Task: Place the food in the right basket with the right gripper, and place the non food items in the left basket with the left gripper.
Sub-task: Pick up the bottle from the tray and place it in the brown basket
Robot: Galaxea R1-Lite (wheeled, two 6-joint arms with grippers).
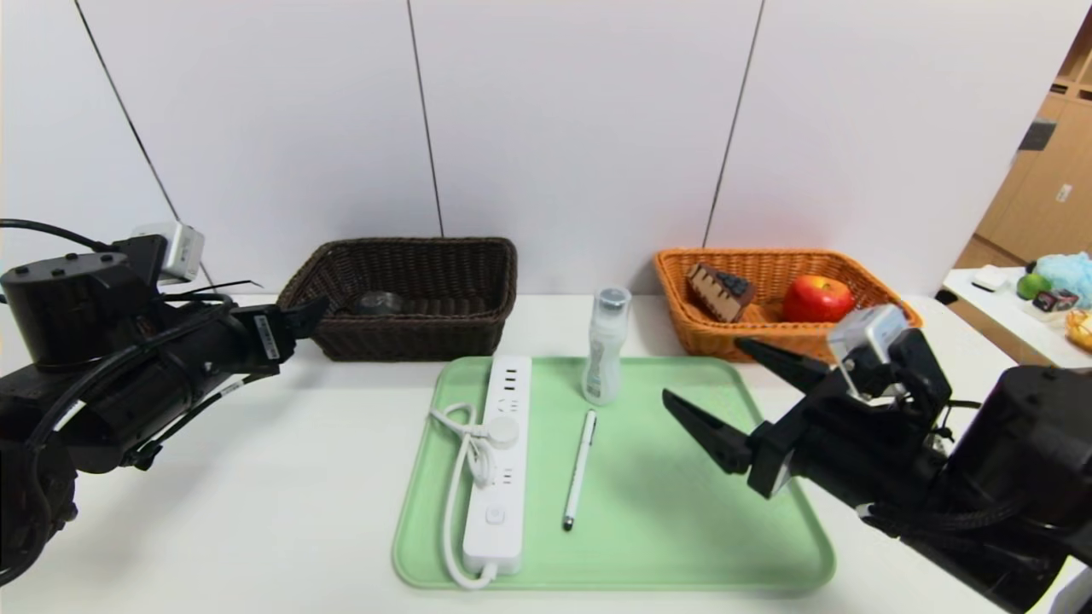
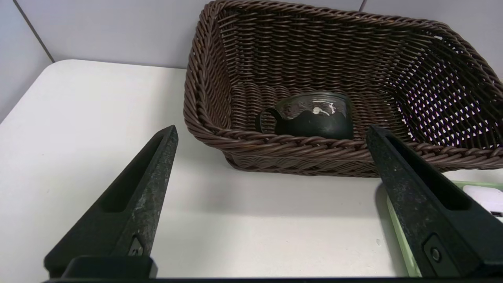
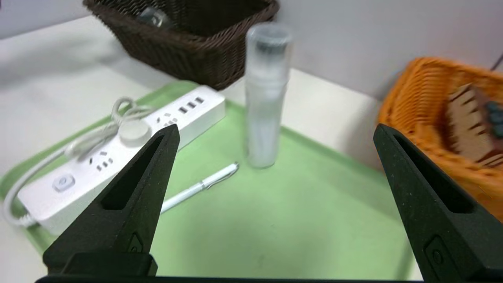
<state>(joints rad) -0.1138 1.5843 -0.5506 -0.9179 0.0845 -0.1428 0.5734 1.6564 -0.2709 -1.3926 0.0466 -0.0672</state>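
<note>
We see apple (image 1: 817, 298) and cake (image 1: 719, 292) in the orange basket (image 1: 699, 337) at one o'clock; glass dish (image 1: 379, 303) in the brown basket (image 1: 401, 341) at eleven; power strip (image 1: 497, 460), pen (image 1: 579, 467) and upright bottle (image 1: 605, 345) lie between.

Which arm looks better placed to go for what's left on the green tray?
The right. Only non-food remains: power strip, pen, bottle. The open left end effector sits beside the dark basket.

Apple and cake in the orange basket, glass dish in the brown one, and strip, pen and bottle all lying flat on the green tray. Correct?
Not quite: the bottle stands upright on the green tray, as the head view shows. The power strip and pen do lie flat; the rest is right.
</note>
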